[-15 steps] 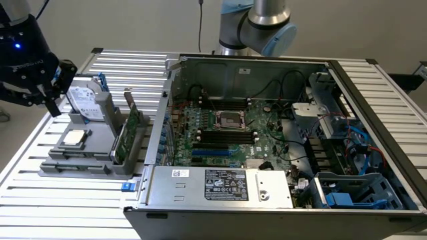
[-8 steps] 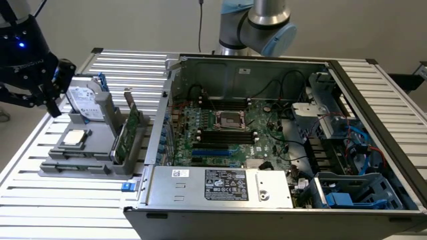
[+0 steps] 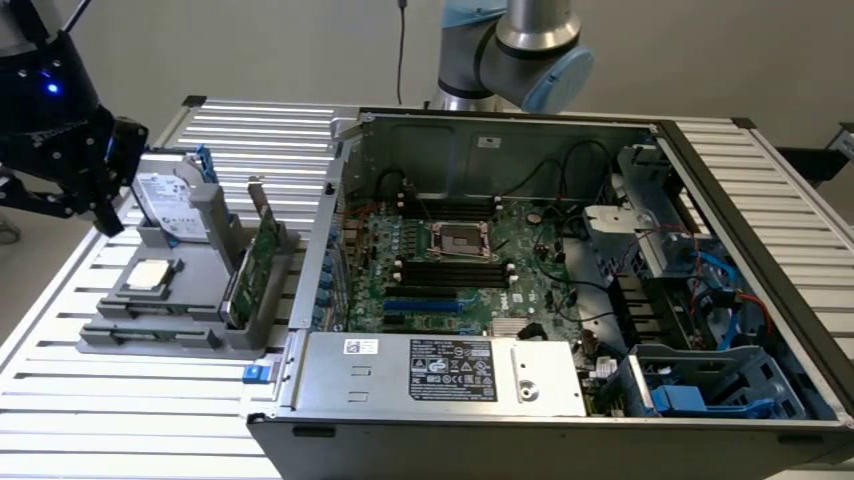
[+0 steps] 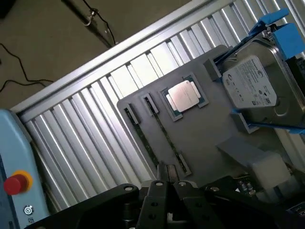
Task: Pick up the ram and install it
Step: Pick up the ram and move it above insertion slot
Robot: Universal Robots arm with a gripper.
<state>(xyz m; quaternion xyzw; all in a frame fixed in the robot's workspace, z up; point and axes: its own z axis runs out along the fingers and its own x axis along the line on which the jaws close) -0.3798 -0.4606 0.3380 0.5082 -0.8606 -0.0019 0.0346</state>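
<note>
While my claw (image 3: 104, 215) hangs closed, empty, upper left in the exterior view, best square it across the thin ram (image 4: 142, 136).

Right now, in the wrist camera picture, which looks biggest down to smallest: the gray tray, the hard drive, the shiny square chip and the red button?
1. gray tray
2. hard drive
3. shiny square chip
4. red button, which sits off the tray at a different nearness, so its real size is unsure
</note>
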